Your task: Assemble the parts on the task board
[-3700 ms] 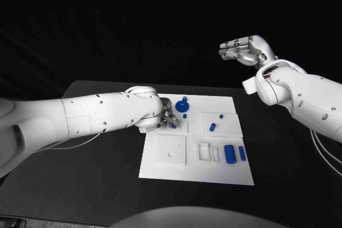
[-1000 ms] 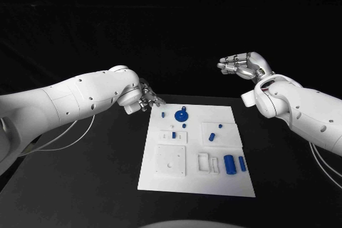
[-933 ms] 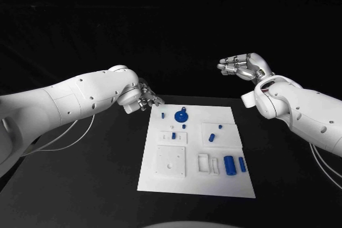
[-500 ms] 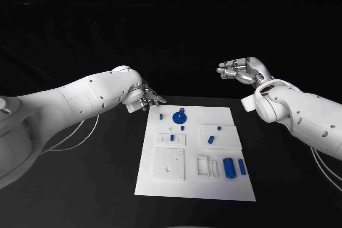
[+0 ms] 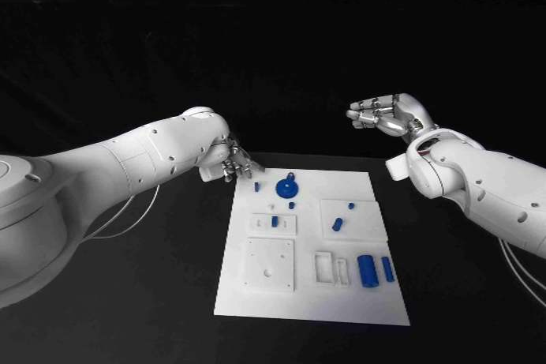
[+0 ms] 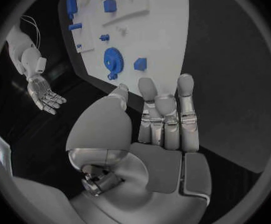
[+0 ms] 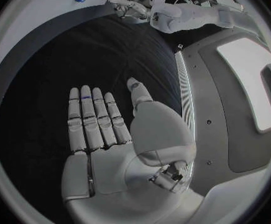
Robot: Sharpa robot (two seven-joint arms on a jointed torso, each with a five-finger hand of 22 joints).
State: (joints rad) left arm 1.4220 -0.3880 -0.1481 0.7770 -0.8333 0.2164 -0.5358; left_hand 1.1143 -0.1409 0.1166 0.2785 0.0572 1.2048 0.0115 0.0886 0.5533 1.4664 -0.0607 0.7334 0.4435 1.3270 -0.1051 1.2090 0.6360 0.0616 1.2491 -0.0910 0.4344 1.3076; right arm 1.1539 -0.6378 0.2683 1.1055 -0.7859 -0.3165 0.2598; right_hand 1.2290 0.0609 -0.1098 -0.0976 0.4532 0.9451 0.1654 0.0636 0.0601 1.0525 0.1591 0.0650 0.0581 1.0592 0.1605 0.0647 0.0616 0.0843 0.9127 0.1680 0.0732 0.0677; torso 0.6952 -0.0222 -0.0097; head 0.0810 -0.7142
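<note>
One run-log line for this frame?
left hand: open, at board's far-left corner | right hand: open, raised | task board: parts untouched

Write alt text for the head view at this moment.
Two white robot arms hold their empty hands above the far corners of a white task board on a black table: left hand near its far-left corner, right hand raised higher. Small blue parts sit on the board.

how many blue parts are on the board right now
8 in the head view: gear and small block at the far end, a peg below the gear, one in the small plate, two mid-right, two cylinders near-right. Tinier ones could escape notice.
</note>
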